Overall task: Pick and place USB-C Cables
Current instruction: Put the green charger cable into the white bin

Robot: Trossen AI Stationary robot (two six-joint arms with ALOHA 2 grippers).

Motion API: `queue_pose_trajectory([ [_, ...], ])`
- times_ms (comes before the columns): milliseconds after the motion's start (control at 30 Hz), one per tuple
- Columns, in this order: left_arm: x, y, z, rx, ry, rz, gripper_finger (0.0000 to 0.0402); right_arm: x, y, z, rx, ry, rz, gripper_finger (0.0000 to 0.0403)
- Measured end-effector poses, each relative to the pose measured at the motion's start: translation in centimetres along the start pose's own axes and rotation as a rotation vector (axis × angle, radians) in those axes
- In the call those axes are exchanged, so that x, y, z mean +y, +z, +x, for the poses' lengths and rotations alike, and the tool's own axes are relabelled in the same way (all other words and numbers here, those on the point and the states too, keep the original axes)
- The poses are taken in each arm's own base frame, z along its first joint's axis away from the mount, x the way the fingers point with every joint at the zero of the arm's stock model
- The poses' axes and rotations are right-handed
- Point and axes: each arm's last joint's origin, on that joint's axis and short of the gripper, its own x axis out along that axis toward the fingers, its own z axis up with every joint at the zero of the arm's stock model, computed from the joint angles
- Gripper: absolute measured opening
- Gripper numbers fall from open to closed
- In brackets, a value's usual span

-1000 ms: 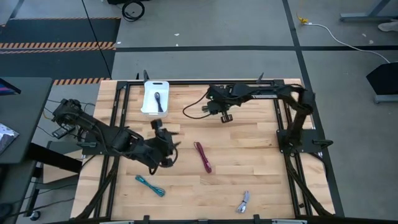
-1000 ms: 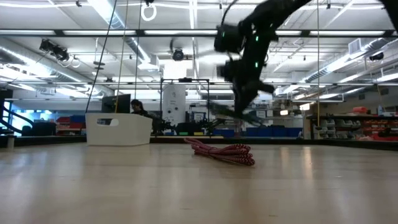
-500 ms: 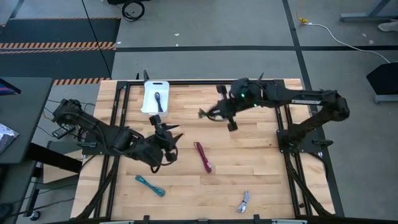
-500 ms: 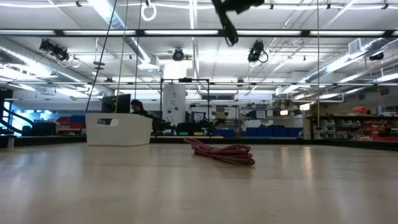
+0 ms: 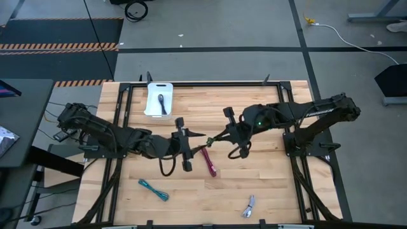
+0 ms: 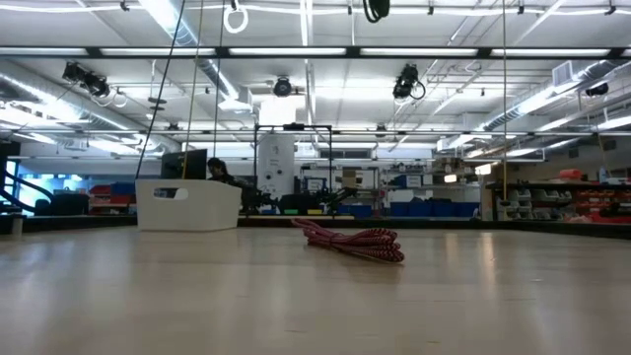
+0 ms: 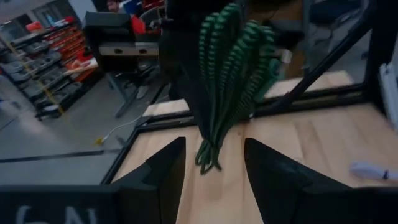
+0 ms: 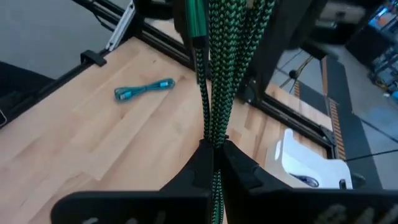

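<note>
A dark green USB-C cable bundle (image 5: 213, 138) hangs in the air over the table's middle, with my right gripper (image 5: 223, 134) shut on it. My left gripper (image 5: 198, 141) faces it from the table's left, roughly level and open. In the left wrist view the bundle's free end (image 7: 209, 155) lies between the two fingers with a gap on each side. A magenta cable (image 5: 208, 160) lies on the wood just nearer than both grippers. A teal cable (image 5: 154, 189) and a pale lilac-grey cable (image 5: 248, 205) lie near the front edge. My right gripper pinches one end of the green bundle (image 8: 212, 138) between its two fingers. The fingers come from the table's right, slanting a little downward, in line with the bundle. The bundle sticks out ahead of them toward my left gripper, lifted clear of the table.
A white bin (image 5: 158, 98) with a dark cable (image 5: 163, 104) in it stands at the far left of the table. A black frame (image 5: 286, 127) runs round the wood. The low view shows the magenta cable (image 6: 350, 240) and the bin (image 6: 187, 205).
My right gripper has swung from the far side by the bin toward the table's middle and its near edge, carrying the green bundle clear of the wood. My left gripper has moved toward the table's right, tipped up toward level, and now faces the bundle's free end.
</note>
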Motion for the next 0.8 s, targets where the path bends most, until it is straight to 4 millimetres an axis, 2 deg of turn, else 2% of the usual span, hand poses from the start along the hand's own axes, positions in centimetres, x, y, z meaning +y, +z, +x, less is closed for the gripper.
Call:
queue_pose_trajectory([
  [167,-0.4,-0.4,1.0,-0.004,-0.017,-0.002,0.0183,0.2,0.2,0.0,-0.017,0.001,-0.004,0.0012],
  [533,-0.3,0.0,1.2,-0.051,0.011,-0.026,0.0274,0.2,0.3,0.1,-0.019,0.001,0.000,0.0012],
  [800,0.0,0.7,1.3,-0.118,-0.037,-0.053,0.0270,0.3,0.1,0.8,-0.013,0.006,0.002,0.0012],
])
